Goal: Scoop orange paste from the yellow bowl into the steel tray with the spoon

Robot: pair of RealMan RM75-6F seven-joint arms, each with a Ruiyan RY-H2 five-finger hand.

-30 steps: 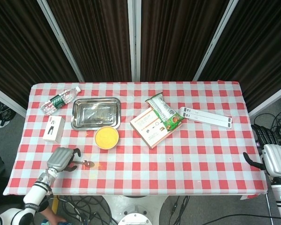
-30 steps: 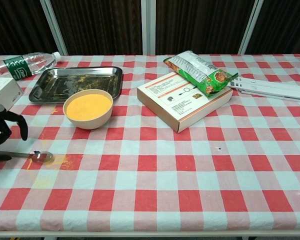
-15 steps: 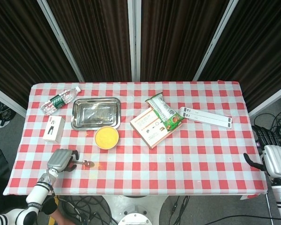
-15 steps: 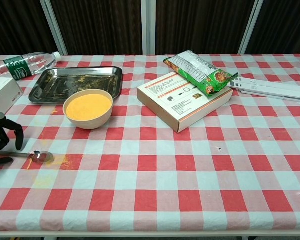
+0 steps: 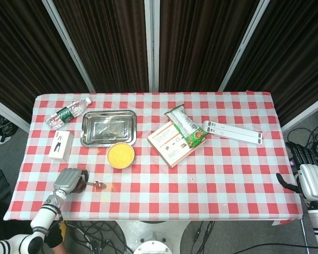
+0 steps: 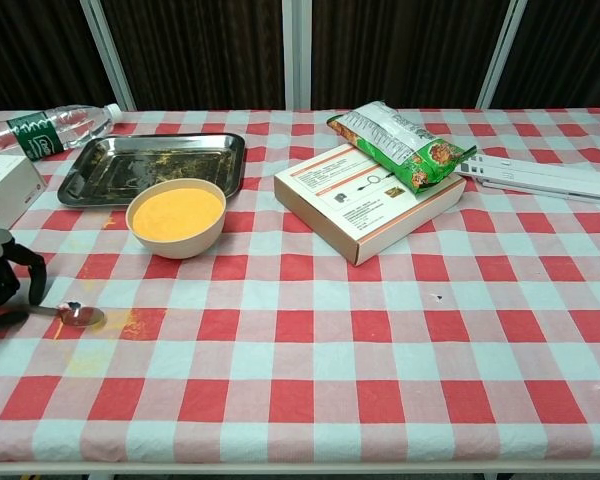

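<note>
1. Your left hand (image 5: 68, 180) sits at the table's front-left corner, fingers curled down over the handle of the spoon (image 6: 75, 314). Whether they actually clamp it, I can't tell.
2. The spoon lies flat on the cloth, bowl end pointing toward the table's middle. Get a firm pinch on the handle before lifting, or it will roll in your fingers.
3. Yellow bowl (image 6: 176, 216) of orange paste is just behind the spoon. Steel tray (image 6: 153, 163) sits directly behind the bowl, near the back-left corner, so the carry is short.
4. Keep the spoon level on that carry. There's already an orange smear on the cloth beside the spoon tip.
5. Right hand (image 5: 310, 179) hangs off the table's right edge, fingers spread, holding nothing.
6. Hard to see: the chest view cuts off your left hand at the frame edge, and the head view hides the handle under it.
</note>
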